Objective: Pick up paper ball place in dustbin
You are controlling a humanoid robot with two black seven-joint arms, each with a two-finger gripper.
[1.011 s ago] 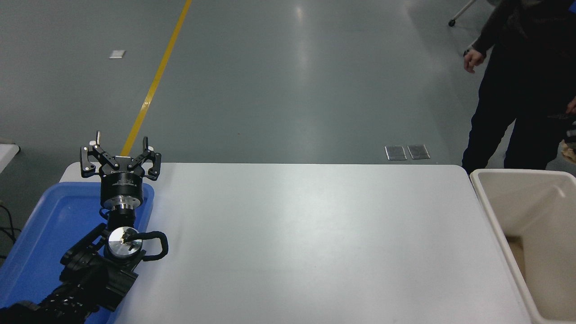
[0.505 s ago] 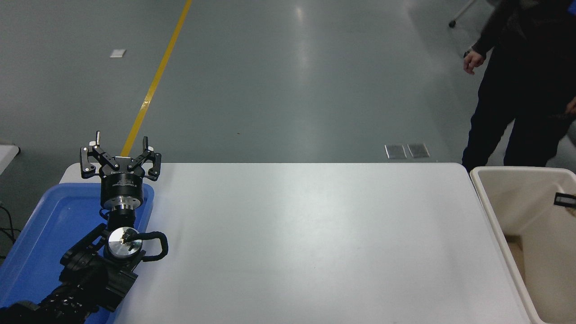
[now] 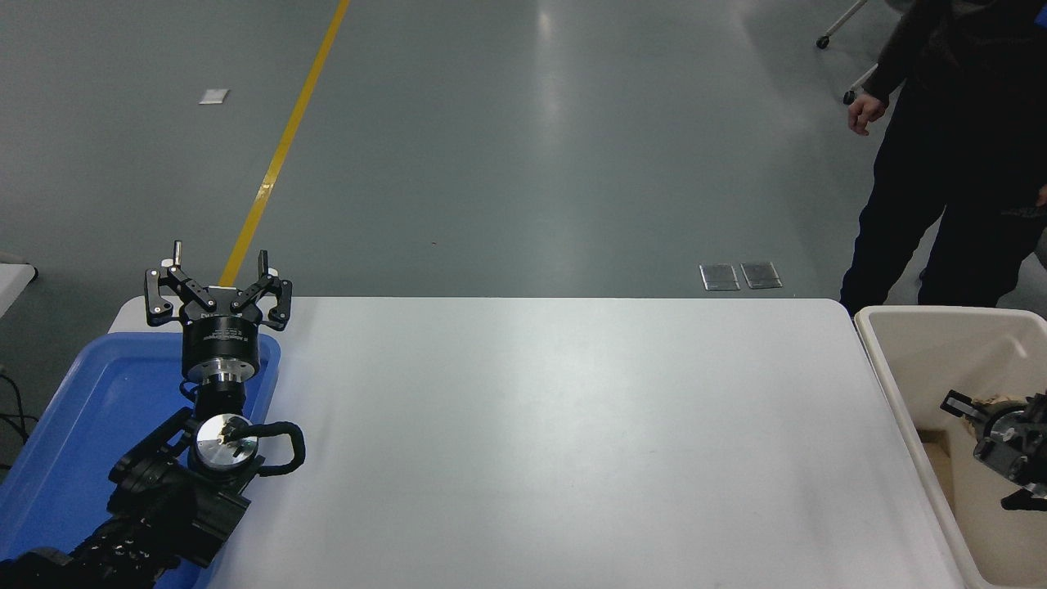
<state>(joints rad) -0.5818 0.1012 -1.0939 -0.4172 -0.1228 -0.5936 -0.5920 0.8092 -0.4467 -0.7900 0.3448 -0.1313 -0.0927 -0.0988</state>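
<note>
My right gripper [image 3: 994, 429] comes in from the right edge and hangs inside the mouth of the dustbin [image 3: 887, 372], above its floor. Only part of it shows, a black finger reaching toward the bin's near-left wall and the round metal wrist behind it. A sliver of tan between the fingers looks like the paper ball [image 3: 996, 401], and I seem to be clamped on it, though so little of it shows that I cannot tell which way it points or where its long axis runs.

The dustbin is cream-white, rectangular, with a thick rounded rim and deep walls. Its long axis runs away from me, and it stands just off the right end of the white table [image 3: 556, 442], rim close against the table's edge.

Well apart from the dustbin, at the table's far-left corner, my left gripper [image 3: 219, 274] is parked with its fingers spread wide and nothing in them, pointing away from me. It sits over the blue tray [image 3: 90, 409] that lies along the table's left end.

Beyond the dustbin stands a person [image 3: 949, 147] in dark clothes, one hand [image 3: 860, 113] hanging loose. The floor [image 3: 507, 147] is grey and glossy, with a yellow line [image 3: 286, 139] running diagonally away and two small metal plates [image 3: 740, 276] set in it near the table's far edge.
</note>
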